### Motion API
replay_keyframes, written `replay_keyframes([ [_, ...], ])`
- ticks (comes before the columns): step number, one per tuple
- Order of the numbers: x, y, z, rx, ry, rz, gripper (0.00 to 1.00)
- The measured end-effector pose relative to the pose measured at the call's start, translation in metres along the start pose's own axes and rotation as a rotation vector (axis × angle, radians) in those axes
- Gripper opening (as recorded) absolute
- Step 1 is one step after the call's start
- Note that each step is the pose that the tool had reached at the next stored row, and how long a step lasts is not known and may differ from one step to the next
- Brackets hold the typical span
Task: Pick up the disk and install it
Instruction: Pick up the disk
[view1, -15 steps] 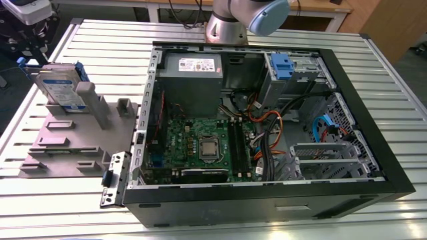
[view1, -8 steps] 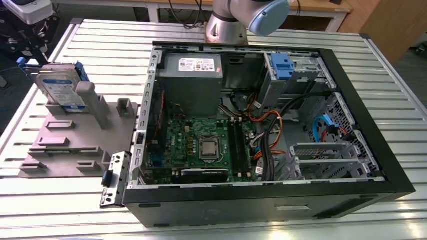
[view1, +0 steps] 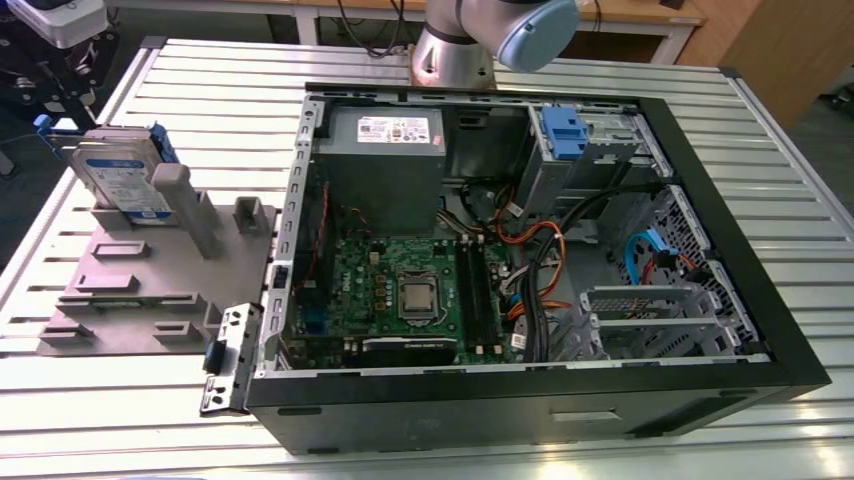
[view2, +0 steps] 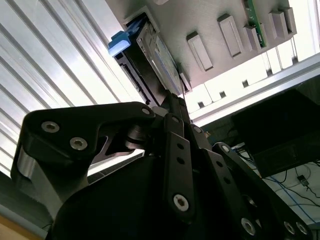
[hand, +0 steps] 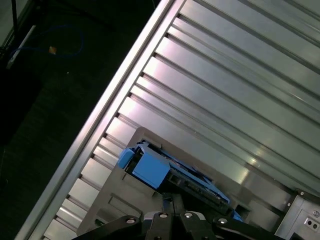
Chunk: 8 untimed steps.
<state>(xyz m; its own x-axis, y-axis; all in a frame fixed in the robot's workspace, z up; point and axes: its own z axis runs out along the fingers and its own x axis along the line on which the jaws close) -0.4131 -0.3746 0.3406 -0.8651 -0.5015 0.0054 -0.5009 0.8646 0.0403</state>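
The disk (view1: 123, 180), a silver drive in blue side rails, stands on edge in a grey fixture (view1: 147, 290) on the ribbed metal table (view1: 747, 140), just beside the open computer case (view1: 534, 405), off the case's wall on the exterior view's left. It is outside the case, and nothing holds it.

The robot arm (view1: 494, 35) rises behind the case's far wall. In both wrist views the black gripper (hand: 172, 200) (view2: 171, 100) hangs in front of the disk (hand: 150, 167) (view2: 157, 55) and apart from it, the fingers pressed together with nothing between them. The grey fixture (hand: 115, 200) (view2: 200, 20) and the table's bright slats (hand: 225, 75) (view2: 50, 60) lie beyond the gripper.

Inside the case, a grey power-supply box (view1: 380, 160) sits against the far wall, with the green motherboard (view1: 400, 290) nearer the case's front wall. A bare blue bracket (view1: 565, 135) sits in the drive bay at the case's far corner on the exterior view's right, and orange cables (view1: 534, 235) run between that bay and the motherboard.
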Motion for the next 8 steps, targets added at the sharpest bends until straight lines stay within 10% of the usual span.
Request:
replay_keyframes([
  [8,0.0000,0.0000,0.0000,0.0001,0.0010,-0.024,0.11],
])
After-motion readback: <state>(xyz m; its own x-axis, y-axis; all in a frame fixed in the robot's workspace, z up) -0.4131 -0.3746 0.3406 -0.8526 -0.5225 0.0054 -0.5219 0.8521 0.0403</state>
